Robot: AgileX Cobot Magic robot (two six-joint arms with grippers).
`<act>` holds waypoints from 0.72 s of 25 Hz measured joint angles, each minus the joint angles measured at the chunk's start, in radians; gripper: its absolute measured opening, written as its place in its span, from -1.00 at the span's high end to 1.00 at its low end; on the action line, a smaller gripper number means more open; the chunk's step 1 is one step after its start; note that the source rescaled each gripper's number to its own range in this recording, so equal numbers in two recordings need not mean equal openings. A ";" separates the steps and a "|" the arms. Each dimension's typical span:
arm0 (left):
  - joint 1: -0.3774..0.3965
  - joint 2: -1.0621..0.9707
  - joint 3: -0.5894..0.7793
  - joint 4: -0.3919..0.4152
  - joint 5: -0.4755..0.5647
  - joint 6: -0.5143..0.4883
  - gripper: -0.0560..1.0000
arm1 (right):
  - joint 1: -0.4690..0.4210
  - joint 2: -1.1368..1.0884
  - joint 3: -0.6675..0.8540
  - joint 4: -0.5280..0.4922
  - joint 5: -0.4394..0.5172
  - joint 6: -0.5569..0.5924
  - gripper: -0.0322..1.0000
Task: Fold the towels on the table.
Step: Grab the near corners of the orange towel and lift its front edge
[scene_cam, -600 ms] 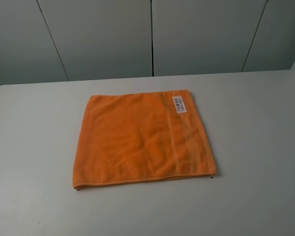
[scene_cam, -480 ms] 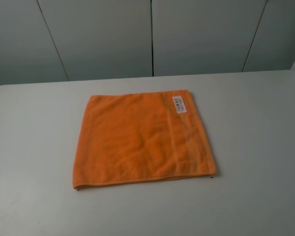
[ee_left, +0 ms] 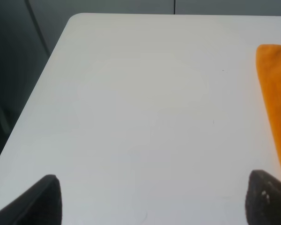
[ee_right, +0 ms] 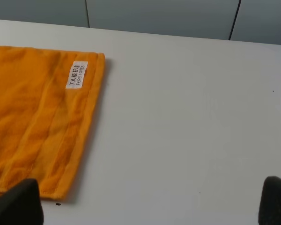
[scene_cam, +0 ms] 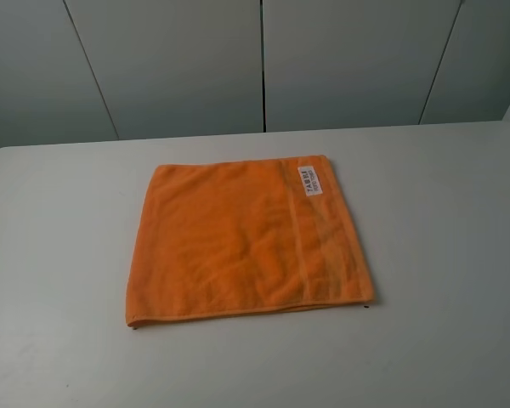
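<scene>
1. The towel [scene_cam: 246, 242] lies flat mid-table [scene_cam: 459, 212], with its label [scene_cam: 313, 178] at the far right corner.
2. The left gripper [ee_left: 154, 201] is spread wide and empty, high above the table, short of the towel.
3. The right gripper [ee_right: 147, 201] is spread wide and empty, high above the table, short of the towel.

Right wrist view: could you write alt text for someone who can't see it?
A bright orange terry-cloth towel lies flat on a plain white smooth-topped table, with a small white printed label near one corner. The right claw is open and empty, its two dark fingertips spread wide apart in the foreground.
</scene>
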 joint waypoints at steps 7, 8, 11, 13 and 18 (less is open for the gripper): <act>0.000 0.000 0.000 0.000 0.000 0.000 -1.00 | 0.000 0.000 0.000 0.000 0.000 0.002 -1.00; 0.000 0.000 0.000 0.000 0.000 0.000 -1.00 | 0.000 0.000 0.000 0.000 0.000 0.002 -1.00; 0.000 0.000 0.000 0.030 -0.012 0.060 -1.00 | 0.000 0.000 0.000 0.000 0.000 0.002 -1.00; 0.000 0.000 0.000 0.068 -0.033 0.085 -1.00 | 0.000 0.000 0.000 0.000 0.000 0.002 -1.00; 0.000 0.000 0.000 0.088 -0.019 0.095 -1.00 | 0.000 0.000 0.000 0.000 0.000 0.002 -1.00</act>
